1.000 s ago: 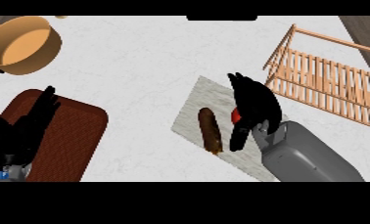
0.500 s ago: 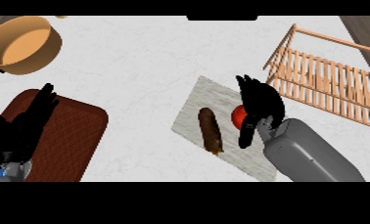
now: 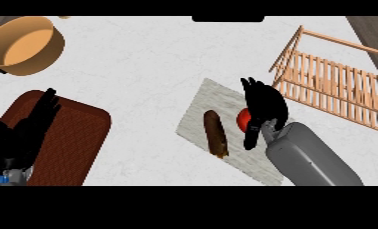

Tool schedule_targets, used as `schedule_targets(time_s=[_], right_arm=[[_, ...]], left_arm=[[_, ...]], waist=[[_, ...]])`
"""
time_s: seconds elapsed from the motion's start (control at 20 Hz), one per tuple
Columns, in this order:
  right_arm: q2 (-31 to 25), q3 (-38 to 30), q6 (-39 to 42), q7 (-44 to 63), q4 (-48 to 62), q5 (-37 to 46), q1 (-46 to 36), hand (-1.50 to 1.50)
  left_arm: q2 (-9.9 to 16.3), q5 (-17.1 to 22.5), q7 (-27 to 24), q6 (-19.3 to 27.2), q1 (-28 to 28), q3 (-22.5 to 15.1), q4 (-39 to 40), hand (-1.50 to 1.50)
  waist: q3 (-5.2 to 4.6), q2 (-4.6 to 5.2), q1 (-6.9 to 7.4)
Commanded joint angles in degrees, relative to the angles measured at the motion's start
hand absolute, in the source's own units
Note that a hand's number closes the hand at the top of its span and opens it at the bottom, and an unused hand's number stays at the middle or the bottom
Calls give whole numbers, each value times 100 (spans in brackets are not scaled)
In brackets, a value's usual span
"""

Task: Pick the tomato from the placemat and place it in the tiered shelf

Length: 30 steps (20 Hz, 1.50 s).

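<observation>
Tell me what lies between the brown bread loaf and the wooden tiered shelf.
In the head view, the red tomato on the pale placemat, and the right hand open beside it, sit between loaf and shelf.

A: Pale grey speckled counter top (image 3: 140, 68) carries what?
B: Pale marbled rectangular placemat (image 3: 198, 115), dark brown rounded mat (image 3: 77, 143), tan round bowl (image 3: 28, 45), slatted wooden tiered shelf (image 3: 328, 85)

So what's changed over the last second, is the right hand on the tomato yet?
The right hand has slid slightly right and now covers less of the tomato, fingers still open beside it; not lifted. The brown loaf, tiered shelf, bowl and resting left hand are unchanged.
</observation>
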Motion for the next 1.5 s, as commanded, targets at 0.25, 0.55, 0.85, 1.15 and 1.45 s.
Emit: schedule_targets(time_s=[0.25, 0.55, 0.85, 1.15, 1.45], right_arm=[[432, -513, 141, -252, 885, 403, -28, -150], [377, -375, -221, -746, 761, 778, 698, 150], [380, -458, 14, -885, 562, 1232, 467, 150], [288, -541, -141, -950, -478, 1679, 784, 150], [-868, -620, -693, -1732, -2755, 1614, 2301, 150]], left_arm=[[-103, -95, -228, -284, 165, 239, 194, 0], [-94, -148, 432, -128, 324, 237, -750, 0], [-182, -243, 606, -138, -286, 366, -292, 0], [-352, -421, -158, -329, 39, 505, 218, 0], [-360, -417, 405, -166, 69, 436, -242, 0]], waist=[[20, 43, -16], [25, 33, -9], [22, 34, -51], [19, 26, -81], [23, -19, -234]])
